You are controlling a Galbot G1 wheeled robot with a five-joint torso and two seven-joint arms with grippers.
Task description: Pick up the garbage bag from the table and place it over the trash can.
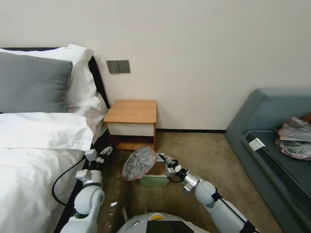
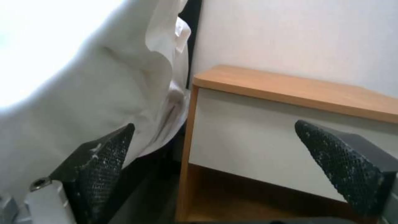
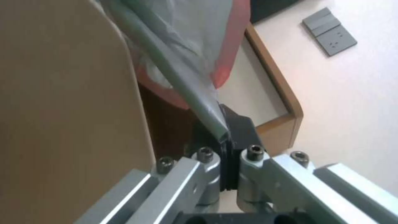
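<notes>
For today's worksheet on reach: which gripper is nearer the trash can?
Right. The right gripper is at the trash can, pinching the garbage bag; the left gripper hangs open beside the bed.

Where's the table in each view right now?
Head view: table near centre, against the wall, behind the bin.
Left wrist view: table close ahead, beside the bedding.
Right wrist view: table beyond the bag.
Shared landmark: its white drawer front.

- Right gripper (image 1: pixel 163 159) reaches low and forward, arm stretched out, jaws pinched together
- Left gripper (image 1: pixel 108 150) hangs low on the left, fingers (image 2: pixel 104 155) spread wide
</notes>
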